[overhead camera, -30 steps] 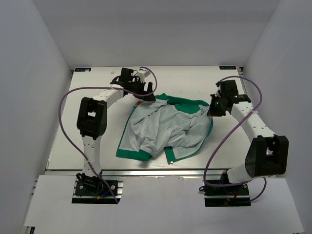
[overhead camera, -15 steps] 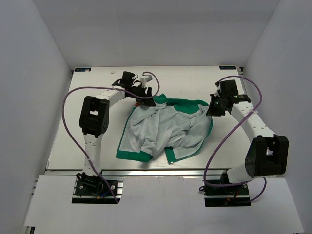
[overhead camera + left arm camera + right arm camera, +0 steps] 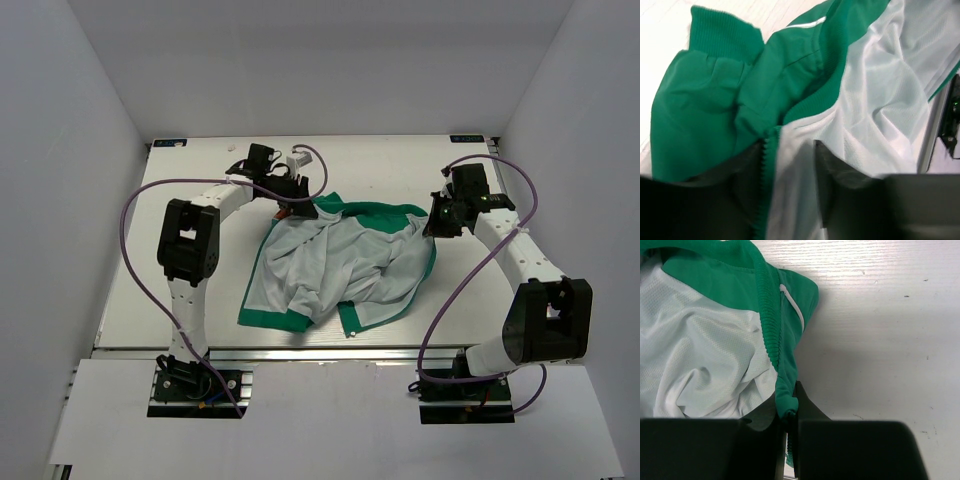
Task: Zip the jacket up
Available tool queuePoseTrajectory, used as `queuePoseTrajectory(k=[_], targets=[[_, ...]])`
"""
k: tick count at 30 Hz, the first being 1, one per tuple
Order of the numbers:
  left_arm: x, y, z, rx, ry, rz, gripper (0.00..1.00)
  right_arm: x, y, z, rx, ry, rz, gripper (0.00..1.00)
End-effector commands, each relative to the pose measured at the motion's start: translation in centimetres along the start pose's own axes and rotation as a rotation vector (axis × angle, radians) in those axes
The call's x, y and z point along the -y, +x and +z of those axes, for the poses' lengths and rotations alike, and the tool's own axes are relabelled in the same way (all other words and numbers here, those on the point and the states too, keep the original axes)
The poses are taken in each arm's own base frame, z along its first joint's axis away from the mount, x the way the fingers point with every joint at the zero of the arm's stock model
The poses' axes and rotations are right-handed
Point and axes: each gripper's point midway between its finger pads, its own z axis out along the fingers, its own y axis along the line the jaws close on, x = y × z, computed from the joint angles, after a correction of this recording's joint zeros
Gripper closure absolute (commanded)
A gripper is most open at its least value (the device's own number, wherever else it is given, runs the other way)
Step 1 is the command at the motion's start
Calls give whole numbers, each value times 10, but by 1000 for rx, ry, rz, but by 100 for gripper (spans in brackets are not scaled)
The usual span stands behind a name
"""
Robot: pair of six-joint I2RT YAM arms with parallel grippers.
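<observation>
1. The jacket [image 3: 340, 265] sprawls lining-up on the counter [image 3: 380, 165].
2. At its eleven o'clock, the left pincer [image 3: 789, 150] is closing on the zipper edge.
3. At two o'clock, the right pincer [image 3: 787, 405] pinches the ribbed green edge.

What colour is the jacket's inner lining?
The lining is a pale grey-white mesh; it shows best in the right wrist view.

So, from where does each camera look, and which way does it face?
Top external: above and behind the arm bases, looking down at the table and jacket; both arms show whole.
Left wrist: on the left arm, looking along the left hand at green cloth and grey lining; two dark fingers show.
Right wrist: on the right arm, looking down where the right hand pinches the ribbed edge.
Shared: all three see the jacket.
</observation>
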Motion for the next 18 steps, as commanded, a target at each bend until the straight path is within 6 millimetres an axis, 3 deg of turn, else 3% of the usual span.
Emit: queuePoseTrajectory(k=[1,2,4,9,11,12,14,15,16,18], targets=[[5,-4,-6,-4,-3,21,50,-3,-11,-6,51,-17,-19,100],[4,-5,-6,-1,-14,25,59,-2,-10,-5,47,-14,-17,100],[3,-13,-11,22,-58,9,100,-3,-12,-6,52,-14,-17,100],[7,-40,-27,101,-145,14,100,-9,-20,-16,86,-34,-27,100],[20,-71,-49,186,-226,16,100,-21,-39,-35,158,-81,-49,100],[38,-90,-69,239,-259,47,100,-28,-47,-48,203,-106,-62,100],[43,-113,-98,326,-416,17,100,-40,-67,-73,294,-149,-102,100],[52,-124,-115,367,-471,23,100,-51,-74,-95,357,-189,-125,100],[68,-146,-153,479,-587,15,100,-59,-86,-115,422,-213,-148,100],[101,-163,-187,568,-640,21,100,-77,-101,-162,556,-277,-202,100]])
